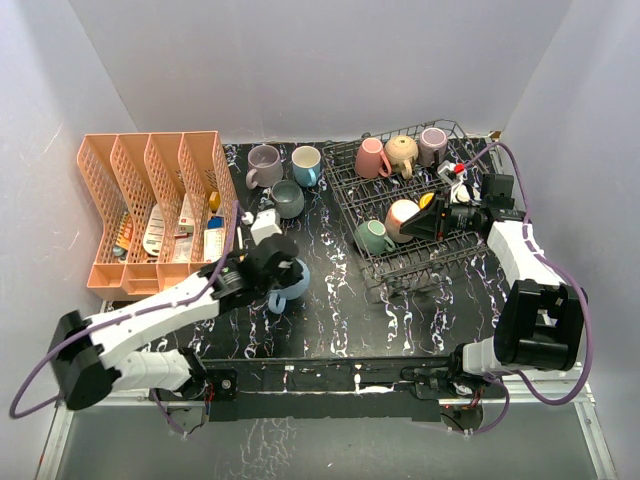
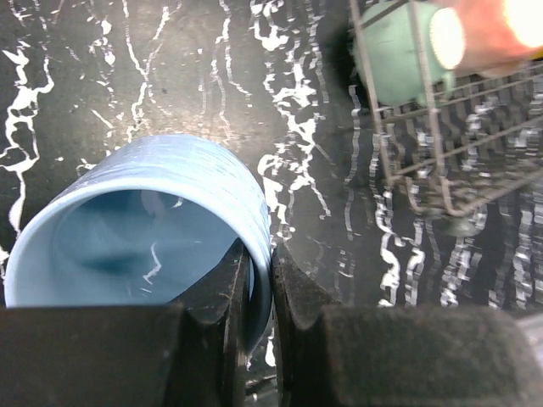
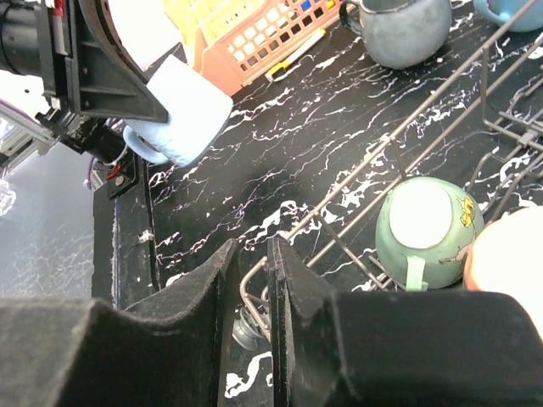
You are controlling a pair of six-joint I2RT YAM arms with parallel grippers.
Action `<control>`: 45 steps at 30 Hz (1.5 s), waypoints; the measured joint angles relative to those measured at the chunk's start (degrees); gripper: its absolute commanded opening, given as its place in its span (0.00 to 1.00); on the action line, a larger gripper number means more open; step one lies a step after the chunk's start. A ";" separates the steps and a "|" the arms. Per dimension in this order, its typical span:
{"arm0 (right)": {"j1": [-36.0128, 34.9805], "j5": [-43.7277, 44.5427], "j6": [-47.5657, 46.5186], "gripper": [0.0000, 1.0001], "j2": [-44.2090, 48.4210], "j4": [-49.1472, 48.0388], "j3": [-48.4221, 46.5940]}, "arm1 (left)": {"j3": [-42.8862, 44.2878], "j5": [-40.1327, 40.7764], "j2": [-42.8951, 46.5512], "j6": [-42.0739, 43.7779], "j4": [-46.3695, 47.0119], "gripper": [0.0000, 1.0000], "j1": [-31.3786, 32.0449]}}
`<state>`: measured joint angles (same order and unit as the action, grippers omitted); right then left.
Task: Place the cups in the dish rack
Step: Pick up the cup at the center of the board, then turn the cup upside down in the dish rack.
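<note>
My left gripper [image 1: 284, 273] is shut on the rim of a light blue cup [image 1: 292, 287], one finger inside and one outside [image 2: 259, 259]. The cup [image 2: 144, 212] is tipped on its side, left of the dish rack [image 1: 340, 190]; the right wrist view shows it too [image 3: 182, 110]. The rack holds pink [image 1: 372, 157], tan [image 1: 402, 152], mauve [image 1: 433, 145], green [image 1: 375, 237] and peach [image 1: 402, 218] cups. Three cups stand on the table: mauve [image 1: 264, 166], blue [image 1: 306, 165], grey [image 1: 287, 198]. My right gripper [image 1: 418, 224] hovers over the rack, a narrow gap between its jaws [image 3: 252, 246], holding nothing.
An orange divided organiser [image 1: 150, 205] with small items stands at the far left. White walls close in the black marbled table [image 1: 330, 320] on three sides. The rack's near-left corner wire [image 3: 356, 195] lies below my right fingers, beside the upturned green cup [image 3: 428, 225].
</note>
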<state>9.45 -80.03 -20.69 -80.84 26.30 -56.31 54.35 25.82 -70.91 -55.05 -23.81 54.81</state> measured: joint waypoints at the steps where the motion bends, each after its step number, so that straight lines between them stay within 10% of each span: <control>1: 0.00 -0.39 -0.04 0.24 0.15 -0.17 0.09 | -2.25 -0.61 3.15 0.20 2.03 0.00 -0.15; 11: -0.15 -4.68 -2.08 0.25 2.38 -0.74 1.03 | -14.38 -6.29 16.81 1.73 23.45 0.00 -1.25; 26: -5.99 -3.39 -3.69 0.35 2.71 5.25 -7.23 | -18.14 -16.52 12.17 -4.11 53.20 0.00 -11.63; 45: -14.58 1.97 59.54 0.61 4.31 -43.32 -0.79 | -5.66 -23.37 -7.67 -16.61 81.00 0.00 -15.72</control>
<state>-5.13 -78.06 38.85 -76.53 -17.02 -57.10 48.69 2.46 -78.59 -71.66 57.19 39.09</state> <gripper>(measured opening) 0.530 0.088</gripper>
